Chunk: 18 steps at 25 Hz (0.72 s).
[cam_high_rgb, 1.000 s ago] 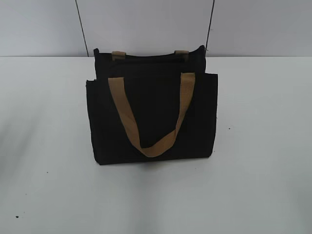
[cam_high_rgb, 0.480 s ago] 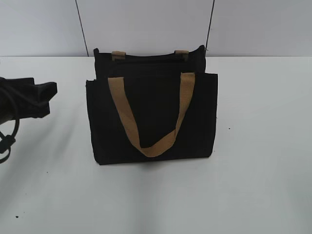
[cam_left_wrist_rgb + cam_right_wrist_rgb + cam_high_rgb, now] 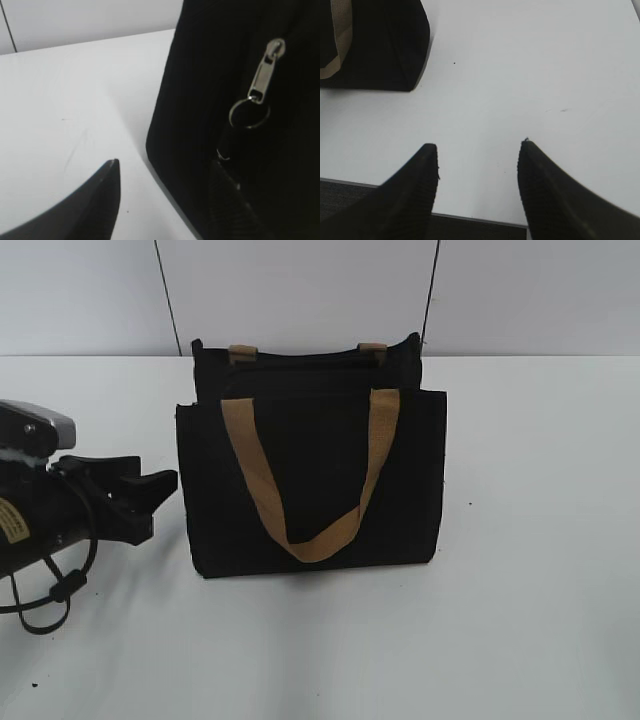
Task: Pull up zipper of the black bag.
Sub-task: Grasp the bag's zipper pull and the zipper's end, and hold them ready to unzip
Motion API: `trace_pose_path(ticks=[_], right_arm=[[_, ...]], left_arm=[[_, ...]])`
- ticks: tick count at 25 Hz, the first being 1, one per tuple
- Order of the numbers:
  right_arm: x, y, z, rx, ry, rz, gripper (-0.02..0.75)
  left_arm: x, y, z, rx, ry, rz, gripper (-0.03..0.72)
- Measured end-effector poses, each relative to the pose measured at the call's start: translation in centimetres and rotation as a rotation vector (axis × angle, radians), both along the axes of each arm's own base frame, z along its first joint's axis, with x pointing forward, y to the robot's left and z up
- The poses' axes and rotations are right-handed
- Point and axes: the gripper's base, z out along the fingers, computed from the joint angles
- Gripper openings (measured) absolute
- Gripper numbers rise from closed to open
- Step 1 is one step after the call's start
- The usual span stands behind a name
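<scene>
Nothing gripped yet; my left gripper (image 3: 165,195), jaws apart, sits just below the small silver ring-pull zipper (image 3: 260,82) on the boxy black fabric bag (image 3: 310,475); grasp and pull remain.

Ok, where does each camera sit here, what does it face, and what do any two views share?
Exterior: in front, angled down at the black bag on the white table; left gripper enters at left.
Left wrist: beside the bag's end, facing the zipper; open fingers show.
Right wrist: looks down over the table; open fingers show.
All share the bag.
</scene>
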Motion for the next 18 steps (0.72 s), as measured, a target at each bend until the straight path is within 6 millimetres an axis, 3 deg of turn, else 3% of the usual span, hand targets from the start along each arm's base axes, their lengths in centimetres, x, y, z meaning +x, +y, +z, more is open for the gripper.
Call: trace_pose_path(ticks=[8,18], right_arm=[[0.0,0.0,0.0,0.000,0.000,0.000,0.399],[0.0,0.0,0.0,0.000,0.000,0.000,0.399]], left_arm=[[0.3,-1.1,-2.9,-0.027,0.012,-0.118,0.436],[2.5,-2.8,-3.5,-0.021,-0.039,-0.263,0.435]])
